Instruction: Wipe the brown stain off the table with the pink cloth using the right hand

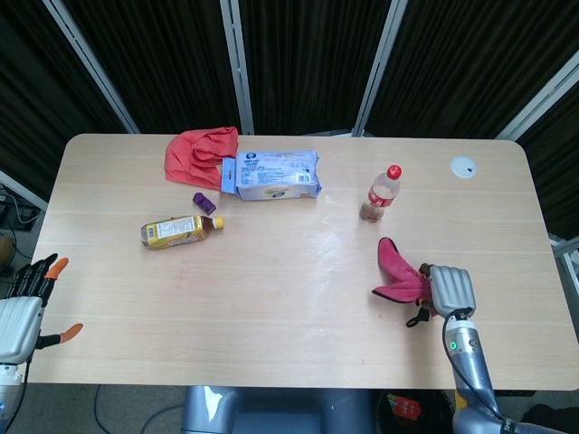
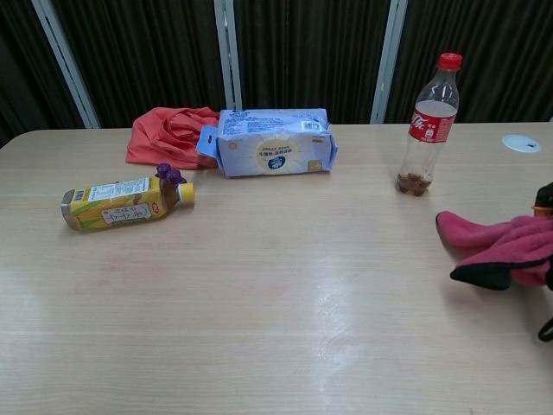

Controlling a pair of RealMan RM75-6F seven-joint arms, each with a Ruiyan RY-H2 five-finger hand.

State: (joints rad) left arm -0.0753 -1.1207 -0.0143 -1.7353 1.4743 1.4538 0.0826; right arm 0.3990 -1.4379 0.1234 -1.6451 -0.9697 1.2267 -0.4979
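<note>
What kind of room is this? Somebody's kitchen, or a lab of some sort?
Probably a lab or test room, not a kitchen. A bare wooden table stands before dark curtains, with everyday props set out, such as a cola bottle, and robot hands work at its edge.
</note>
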